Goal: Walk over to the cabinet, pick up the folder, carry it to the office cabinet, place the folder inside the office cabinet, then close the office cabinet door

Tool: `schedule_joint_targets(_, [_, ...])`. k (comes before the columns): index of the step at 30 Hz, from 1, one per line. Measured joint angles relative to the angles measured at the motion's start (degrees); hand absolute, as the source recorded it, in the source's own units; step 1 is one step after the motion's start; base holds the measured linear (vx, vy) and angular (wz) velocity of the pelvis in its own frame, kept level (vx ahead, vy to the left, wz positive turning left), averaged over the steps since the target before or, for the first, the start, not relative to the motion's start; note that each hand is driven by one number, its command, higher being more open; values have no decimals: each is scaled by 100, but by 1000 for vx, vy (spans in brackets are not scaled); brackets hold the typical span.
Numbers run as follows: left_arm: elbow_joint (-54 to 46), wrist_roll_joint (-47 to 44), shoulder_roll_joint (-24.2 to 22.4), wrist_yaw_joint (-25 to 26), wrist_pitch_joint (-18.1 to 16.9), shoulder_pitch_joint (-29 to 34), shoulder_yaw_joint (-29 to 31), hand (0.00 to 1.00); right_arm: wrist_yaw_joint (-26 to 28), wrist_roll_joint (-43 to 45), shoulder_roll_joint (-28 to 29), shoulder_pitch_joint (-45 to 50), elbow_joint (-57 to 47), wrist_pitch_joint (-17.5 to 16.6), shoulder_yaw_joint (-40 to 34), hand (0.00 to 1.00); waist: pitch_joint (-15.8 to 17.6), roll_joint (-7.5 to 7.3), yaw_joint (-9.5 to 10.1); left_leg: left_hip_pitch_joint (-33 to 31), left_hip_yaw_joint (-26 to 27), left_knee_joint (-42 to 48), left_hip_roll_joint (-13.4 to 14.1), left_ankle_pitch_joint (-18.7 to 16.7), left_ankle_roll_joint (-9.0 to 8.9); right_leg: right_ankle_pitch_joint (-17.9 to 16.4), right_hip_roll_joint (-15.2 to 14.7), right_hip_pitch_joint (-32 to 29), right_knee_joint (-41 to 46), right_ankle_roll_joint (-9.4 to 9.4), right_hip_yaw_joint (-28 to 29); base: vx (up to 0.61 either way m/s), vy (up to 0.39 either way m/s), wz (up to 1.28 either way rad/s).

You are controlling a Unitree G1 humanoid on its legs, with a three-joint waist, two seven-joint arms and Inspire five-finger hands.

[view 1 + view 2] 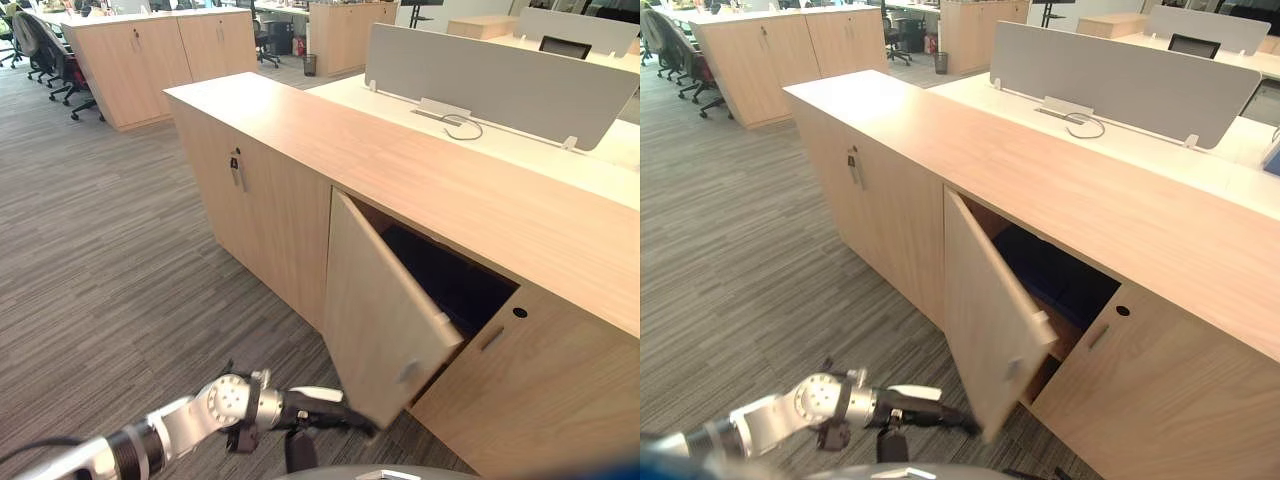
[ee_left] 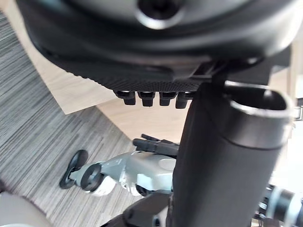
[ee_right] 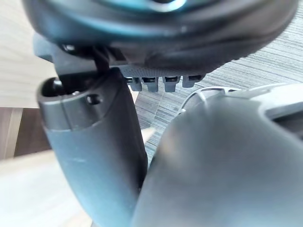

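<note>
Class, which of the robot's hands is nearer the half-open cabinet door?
Left. The left hand is at the lower corner of the cabinet door, fingers straight. The right hand sits back from it, over the carpet.

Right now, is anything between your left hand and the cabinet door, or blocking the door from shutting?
Nothing visible does. The left hand, fingers straight, reaches the lower corner of the half-open door; contact is unclear. Nothing sticks out of the cabinet opening into the door's swing.

Office cabinet [image 1: 420, 170], door [image 1: 385, 320] ajar, left robot hand [image 1: 330, 412] before door's lower corner, desk divider [image 1: 500, 85] behind cabinet
</note>
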Motion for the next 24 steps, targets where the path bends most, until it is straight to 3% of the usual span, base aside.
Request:
schedule_joint_targets(3, [-384,-9,179,-120,-37,33,-14,100,163,1,-157,7,31,15,20,100,-58,192,-21,18,-134,2,4,-19,-27,-172,3,100,5,30,-92,48,-31,26])
schedule_joint_targets(6, [-395,-10,246,-136,-33,263,119,100,213,9,-215,5,93,13,18,100,-111,292,-31,2,-170,12,37,-11,-39,-277,40,115,-4,80,-92,24,-53,7])
schedule_joint_targets(9, [-396,0,188,-100,-35,601,433,100,200,54,-201,-36,157,9,29,100,-80,262,-71,-13,-198,21,113,27,-90,-291,152,146,-92,68,-87,14,-76,2])
schedule_joint_targets(11, [-226,6,-5,57,-82,1088,924,100,167,60,-176,-112,170,8,186,100,67,129,-160,107,-211,37,166,47,-120,-307,236,283,-188,39,-92,10,-78,-1])
schedule_joint_targets(13, [697,-6,-666,289,-301,1628,1497,100,91,65,-147,-144,160,-40,540,100,158,-30,-191,171,-166,72,233,48,-131,-330,314,321,-211,2,-2,-25,-86,-21])
schedule_joint_targets(14, [2659,-203,-2095,706,-386,2121,2540,100,5,70,-110,-185,160,-101,868,100,277,-212,-177,83,-22,351,361,-97,-242,-352,404,294,-298,-24,219,-61,-118,-50])
schedule_joint_targets(16, [4452,-569,-3234,1232,-192,2311,4153,100,-54,192,-39,-223,158,-140,989,100,445,-319,-103,-402,121,1728,916,-758,-367,-435,656,215,-315,-150,491,-42,-151,-65])
schedule_joint_targets(18, [5179,-1055,-3469,1561,163,2413,5105,100,-79,308,-8,-159,147,-156,958,100,501,-329,-40,-650,64,2579,1364,-1003,-420,-485,893,203,-367,-221,736,32,-146,-64])
schedule_joint_targets(19, [5240,-1183,-3482,1609,227,2485,5264,100,-78,307,-8,-160,135,-167,957,100,529,-327,-38,-741,-40,2824,1456,-1004,-420,-492,943,202,-381,-233,813,50,-160,-63])
schedule_joint_targets(21, [5234,-1902,-3709,1636,235,2587,5992,100,-59,280,-108,-175,77,-207,908,100,774,-150,106,-1039,-784,3869,1700,-988,-393,-511,1140,230,-335,-353,1250,36,-113,-101])
schedule_joint_targets(22, [5373,-2147,-3898,1642,219,2623,6379,100,-68,273,-189,-178,17,-199,908,100,837,-48,277,-1281,-1564,4245,1569,-1077,-338,-512,1188,221,-289,-409,1610,41,-29,-132])
schedule_joint_targets(23, [5474,-2224,-4034,1640,216,2627,6536,100,-84,268,-245,-207,7,-182,907,100,869,14,330,-1273,-1940,4187,1371,-1240,-376,-518,1180,190,-242,-415,1803,40,84,-161])
schedule_joint_targets(24, [5738,-2364,-4273,1649,216,2627,6761,100,-117,231,-331,-324,9,-115,917,100,946,162,381,-1276,-2599,3915,973,-1447,-380,-521,1175,91,-149,-420,2186,56,178,-167])
